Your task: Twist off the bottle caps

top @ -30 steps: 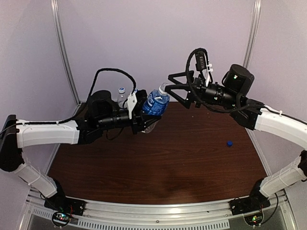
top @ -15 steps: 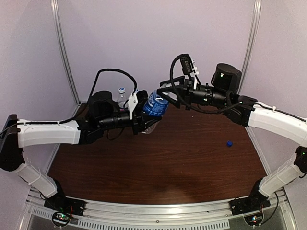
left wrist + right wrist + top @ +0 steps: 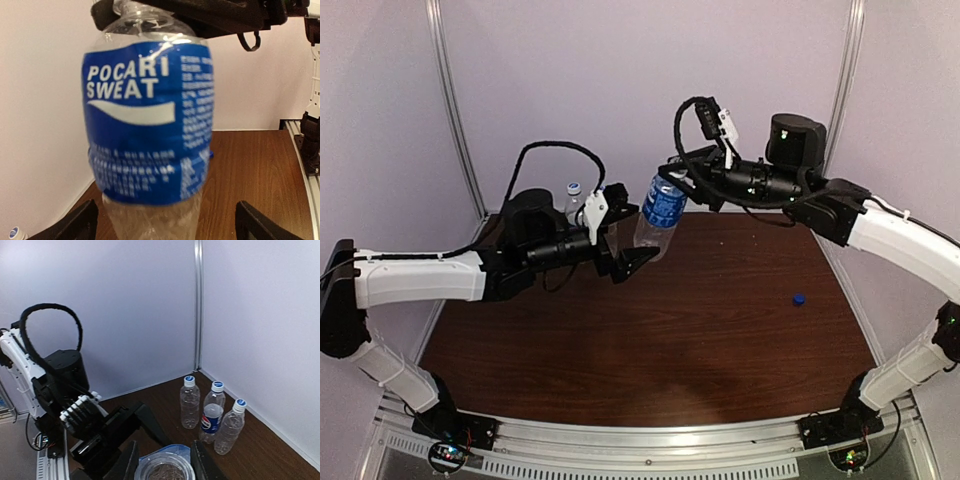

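Observation:
The blue-label bottle [image 3: 661, 208] hangs upright above the table's back. My right gripper [image 3: 671, 178] is shut on its neck from above. In the right wrist view the bottle's mouth [image 3: 164, 471] sits uncapped between my right gripper [image 3: 164, 465] fingers. My left gripper [image 3: 630, 232] is open, and its fingers [image 3: 80, 222] stand apart on either side of the bottle's lower body [image 3: 150, 125]. A dark blue cap [image 3: 799, 298] lies loose on the table at the right. Three capped bottles [image 3: 212, 412], one with a Pepsi label, stand in the back corner.
The brown table [image 3: 700, 330] is enclosed by pale walls with a metal post [image 3: 197, 300] in the back corner. The standing bottles [image 3: 575, 200] are just behind my left arm. The arm bases sit on a rail [image 3: 650, 440] along the near edge.
My left gripper opened and let go of the blue-label bottle. My right gripper moved in and shut on its neck, and the bottle swung from tilted to upright.

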### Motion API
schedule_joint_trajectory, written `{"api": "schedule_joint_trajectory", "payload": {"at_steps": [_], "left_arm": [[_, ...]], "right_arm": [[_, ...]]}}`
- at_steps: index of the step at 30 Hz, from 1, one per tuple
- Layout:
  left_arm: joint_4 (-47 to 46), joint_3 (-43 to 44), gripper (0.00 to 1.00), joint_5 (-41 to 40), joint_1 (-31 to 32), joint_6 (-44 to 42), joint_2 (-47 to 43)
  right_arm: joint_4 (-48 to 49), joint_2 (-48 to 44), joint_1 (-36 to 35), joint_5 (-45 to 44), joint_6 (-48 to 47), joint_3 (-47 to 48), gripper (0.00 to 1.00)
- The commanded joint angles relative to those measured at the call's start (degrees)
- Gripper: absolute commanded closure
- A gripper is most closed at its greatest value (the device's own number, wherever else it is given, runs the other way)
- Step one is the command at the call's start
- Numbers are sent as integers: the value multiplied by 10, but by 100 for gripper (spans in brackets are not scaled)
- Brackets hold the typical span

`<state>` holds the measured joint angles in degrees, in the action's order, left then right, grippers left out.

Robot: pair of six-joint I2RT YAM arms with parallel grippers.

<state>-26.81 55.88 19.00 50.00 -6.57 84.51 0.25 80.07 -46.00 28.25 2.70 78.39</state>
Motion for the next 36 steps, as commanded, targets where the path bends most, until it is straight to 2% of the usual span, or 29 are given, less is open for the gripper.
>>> {"api": "schedule_joint_trajectory", "payload": {"at_steps": [1,4,8,10,13,22,32,35,36], "left_arm": [[2,-3,3,-114,2,-41,-44],[24,-9,3,-176,1,-66,-65],[60,-4,3,-282,1,-77,-70],[69,-5,3,-322,1,-78,-72],[75,-11,2,-339,1,-80,-77],[67,-28,3,-349,1,-92,-89],[68,-22,3,-354,1,-97,-86],[69,-21,2,-353,1,-98,-85],[69,-20,3,-352,1,-99,-85]], "right_arm": [[-152,-2,53,-232,-52,59,100],[-167,3,143,-298,-43,56,100],[-71,27,250,-317,-39,-12,100],[-35,61,292,-307,-38,-25,100],[-7,130,339,-286,-28,-16,100],[118,234,409,-235,11,-37,100],[124,250,421,-232,9,-55,100],[128,246,422,-234,9,-63,79],[124,247,422,-236,9,-61,68]]}}
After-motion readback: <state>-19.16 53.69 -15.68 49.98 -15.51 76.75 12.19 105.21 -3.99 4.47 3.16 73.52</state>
